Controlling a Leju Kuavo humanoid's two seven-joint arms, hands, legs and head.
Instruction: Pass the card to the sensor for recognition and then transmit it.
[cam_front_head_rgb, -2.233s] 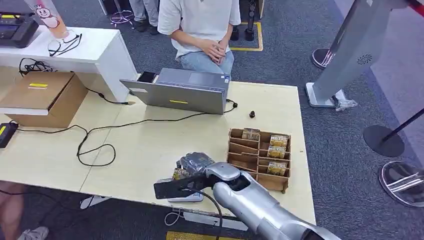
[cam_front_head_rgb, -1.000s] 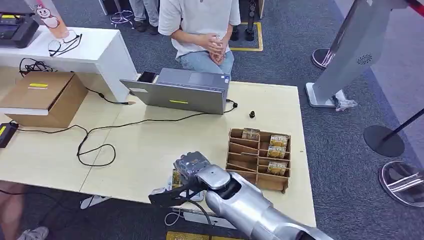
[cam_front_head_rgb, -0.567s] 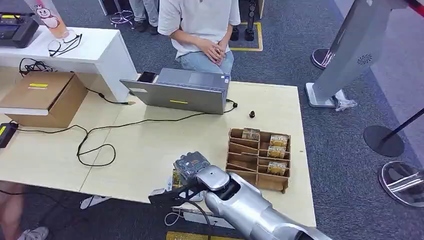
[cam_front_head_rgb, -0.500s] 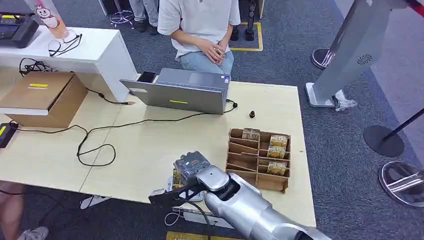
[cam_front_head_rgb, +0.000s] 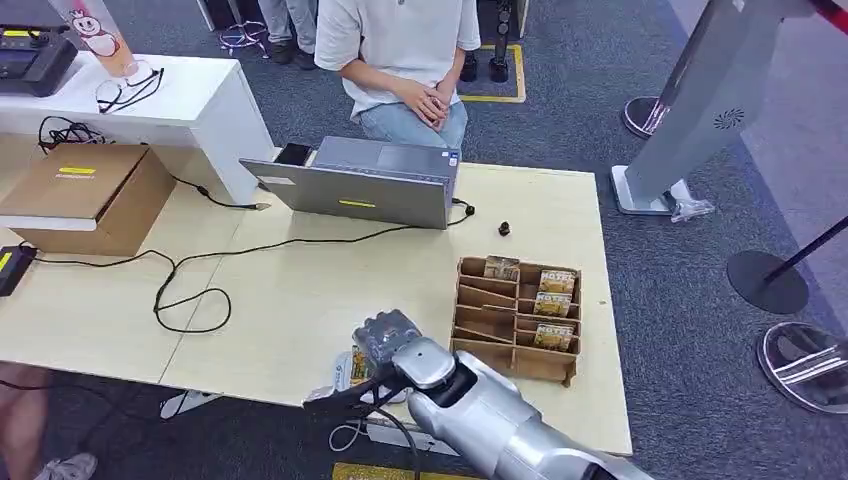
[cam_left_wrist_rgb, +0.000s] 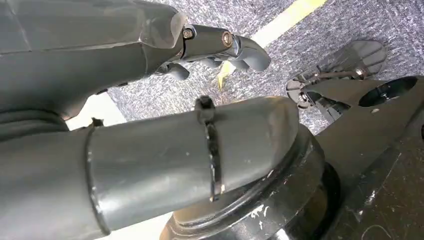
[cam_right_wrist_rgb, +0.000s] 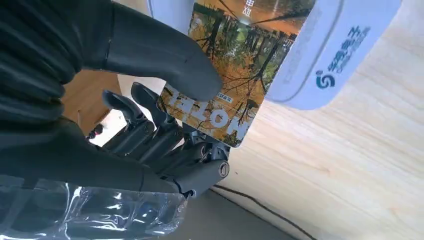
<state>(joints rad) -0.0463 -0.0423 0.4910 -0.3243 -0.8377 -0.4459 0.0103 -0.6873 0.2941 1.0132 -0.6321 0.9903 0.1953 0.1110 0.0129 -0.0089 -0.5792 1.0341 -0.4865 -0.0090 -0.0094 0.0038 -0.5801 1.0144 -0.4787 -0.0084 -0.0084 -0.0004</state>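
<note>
Right hand (cam_front_head_rgb: 385, 338) at the near edge of the light wooden table (cam_front_head_rgb: 300, 290), thumb and dark fingers (cam_right_wrist_rgb: 165, 130) clamped on a card (cam_right_wrist_rgb: 235, 70) printed with an autumn woodland scene. Card held flat against the white card reader (cam_right_wrist_rgb: 330, 50), a rounded pad with a blue logo, lying on the table just left of the wooden card rack (cam_front_head_rgb: 519, 318). Seen in the head view as a yellow sliver (cam_front_head_rgb: 357, 365) beside the knuckles, with the reader's pale edge (cam_front_head_rgb: 335, 378) showing underneath. Several more cards standing in the rack's right-hand compartments. Left hand (cam_left_wrist_rgb: 220, 47) hanging over grey carpet with a yellow line, fingers curled loosely and nothing in them. Farther back on the table, a grey laptop (cam_front_head_rgb: 360, 185) facing a seated person (cam_front_head_rgb: 400, 50) with hands folded in the lap. Black cable (cam_front_head_rgb: 190, 290) looping across the left part of the table, cardboard box (cam_front_head_rgb: 85, 190) at far left.
</note>
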